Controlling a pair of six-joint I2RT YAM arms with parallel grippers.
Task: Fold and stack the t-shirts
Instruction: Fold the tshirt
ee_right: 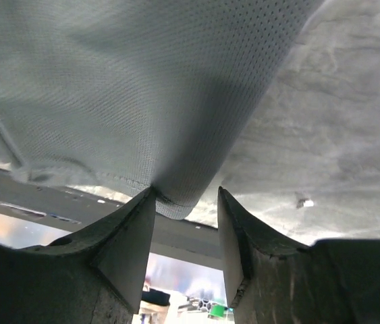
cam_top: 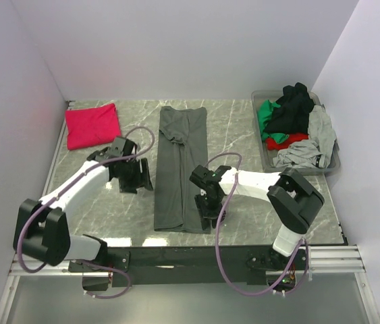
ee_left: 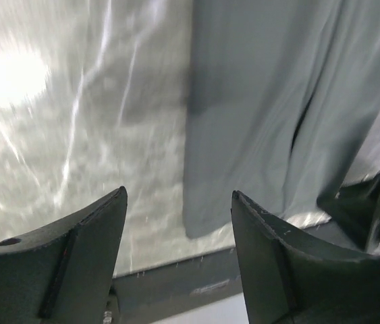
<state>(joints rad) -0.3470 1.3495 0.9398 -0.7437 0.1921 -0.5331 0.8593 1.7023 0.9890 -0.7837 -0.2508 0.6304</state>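
A dark charcoal-grey t-shirt [cam_top: 181,169] lies folded lengthwise in a long strip down the table's middle. A magenta-red t-shirt [cam_top: 92,125] lies folded at the far left. My left gripper [cam_top: 133,183] is open and empty, just left of the grey strip. In the left wrist view [ee_left: 179,197] the grey shirt [ee_left: 257,101] lies ahead to the right, clear of the jaws. My right gripper [cam_top: 210,213] sits at the strip's near right corner. In the right wrist view [ee_right: 185,194] its jaws are open, and the shirt's hemmed corner [ee_right: 176,135] reaches between the fingertips, touching the left finger [ee_right: 132,233].
A clear plastic tub [cam_top: 265,154] at the far right holds black [cam_top: 292,108], green [cam_top: 266,116], red [cam_top: 285,140] and light grey [cam_top: 314,138] shirts. White walls close the table on three sides. The right arm [ee_left: 372,202] shows in the left wrist view.
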